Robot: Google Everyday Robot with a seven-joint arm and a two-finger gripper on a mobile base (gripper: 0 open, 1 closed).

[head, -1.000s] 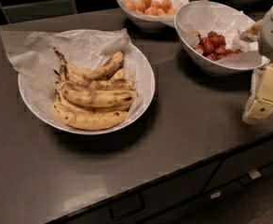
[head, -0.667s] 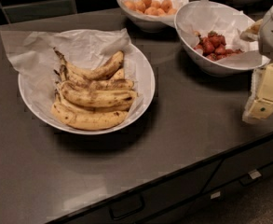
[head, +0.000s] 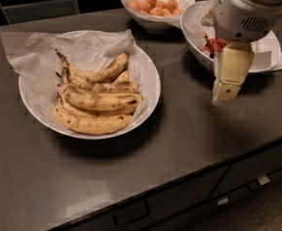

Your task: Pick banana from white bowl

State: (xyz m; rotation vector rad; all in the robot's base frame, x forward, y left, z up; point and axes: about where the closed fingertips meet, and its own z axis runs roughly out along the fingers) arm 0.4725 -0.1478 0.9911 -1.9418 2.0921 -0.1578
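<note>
Currently tool [head: 225, 93] hangs over desk [head: 188, 143], well apart from white bowl [head: 153, 81]; open or closed: open; banana [head: 104, 72] lies in bowl, untouched.

Counter [head: 188, 146] bears white bowl [head: 153, 76], 2 smaller bowls [head: 152, 25]; gripper [head: 225, 91] seemingly hovers right.

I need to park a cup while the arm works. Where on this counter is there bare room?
Bare counter runs along the front edge, below the white bowl, and widens at the right beneath the gripper. Crowded: the back right, where the red-fruit bowl and orange-fruit bowl sit close together.
</note>
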